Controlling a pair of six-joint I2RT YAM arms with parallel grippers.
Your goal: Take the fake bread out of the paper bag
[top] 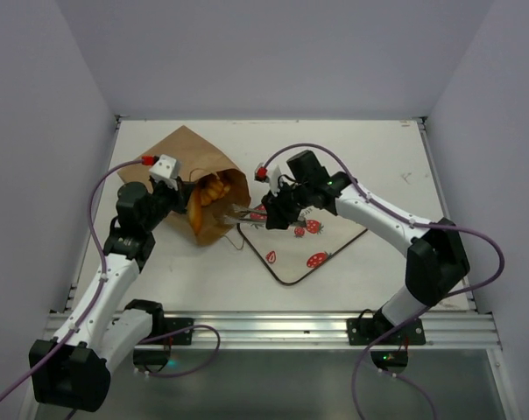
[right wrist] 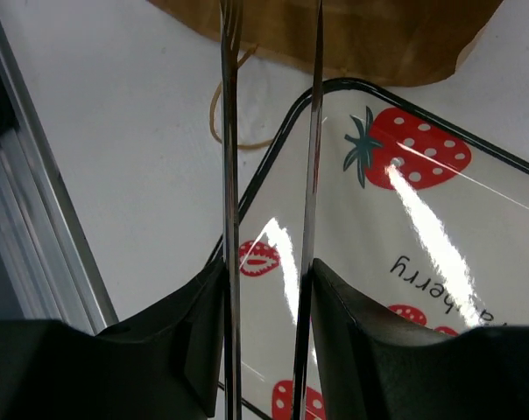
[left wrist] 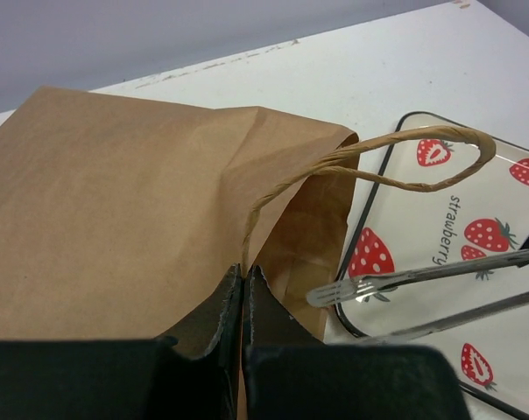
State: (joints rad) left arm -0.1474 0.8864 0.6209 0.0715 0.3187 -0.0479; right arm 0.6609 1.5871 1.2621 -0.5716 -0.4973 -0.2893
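The brown paper bag (top: 184, 156) lies on its side at the table's left, mouth facing the tray. Golden-orange fake bread (top: 211, 192) shows inside the mouth; in the wrist views it is hidden. My left gripper (top: 190, 201) is shut on the bag's rim (left wrist: 244, 271) and holds the mouth open. My right gripper (top: 275, 213) is shut on metal tongs (top: 245, 213), whose spread tips are at the bag's mouth. The tongs (right wrist: 228, 131) hold nothing and point at the bag (right wrist: 361, 35). They also show in the left wrist view (left wrist: 405, 280), over the tray's edge.
A white strawberry-printed tray (top: 292, 259) with a dark rim lies just right of the bag, under the right gripper; nothing lies on it. A twisted paper handle (left wrist: 378, 153) arches over its corner. An aluminium rail (top: 273, 328) runs along the near edge.
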